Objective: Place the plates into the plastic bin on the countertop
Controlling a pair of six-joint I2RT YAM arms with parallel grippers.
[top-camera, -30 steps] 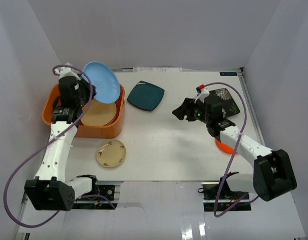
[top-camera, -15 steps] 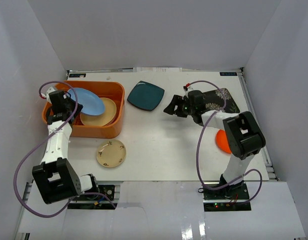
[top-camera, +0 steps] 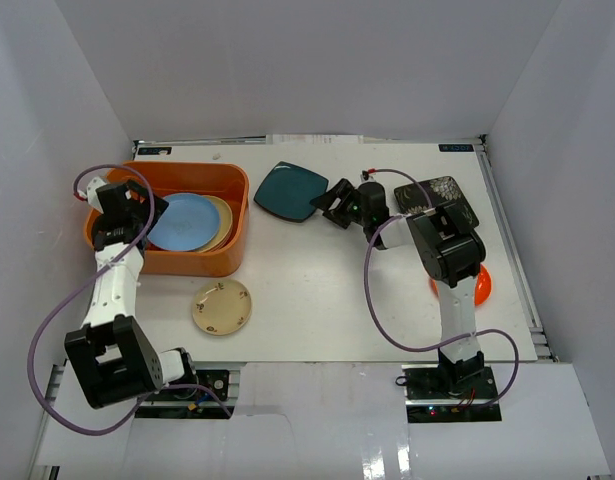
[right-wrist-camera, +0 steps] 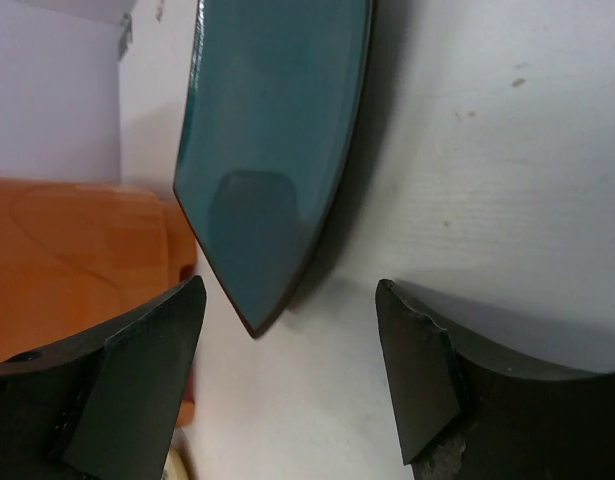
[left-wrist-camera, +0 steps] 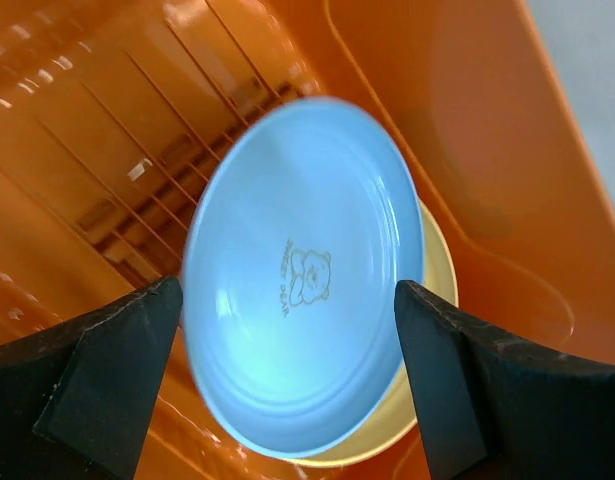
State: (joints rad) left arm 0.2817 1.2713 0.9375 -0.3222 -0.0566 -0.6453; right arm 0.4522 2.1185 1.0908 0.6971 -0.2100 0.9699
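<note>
- Orange plastic bin (top-camera: pixel 192 265) stands at the far left of the white surface (top-camera: pixel 327 290), and part of its ribbed floor shows.
- Inside it lies the light blue plate (left-wrist-camera: pixel 307 370), with a small bear print at its centre. It rests on a cream plate (left-wrist-camera: pixel 435 290) whose rim peeks out along one side.
- The left hand (left-wrist-camera: pixel 287 300) hovers over the bin with its two dark fingers (left-wrist-camera: pixel 107 370) spread wide on either side of the blue plate, grasping nothing.
- The dark teal square plate (top-camera: pixel 290 192) lies flat on the surface just right of the bin.
- The right hand (right-wrist-camera: pixel 289 290) sits low at that plate's right corner, spread open. The corner points into the gap between the fingers, and neither finger appears to touch it.
- The black floral plate (top-camera: pixel 449 188) lies at the far right, partly hidden by the right arm (top-camera: pixel 447 250).
- An orange plate (top-camera: pixel 482 285) shows beside the same arm, near the right rail.
- A speckled beige plate (top-camera: pixel 222 307) lies on the surface in front of the bin.
</note>
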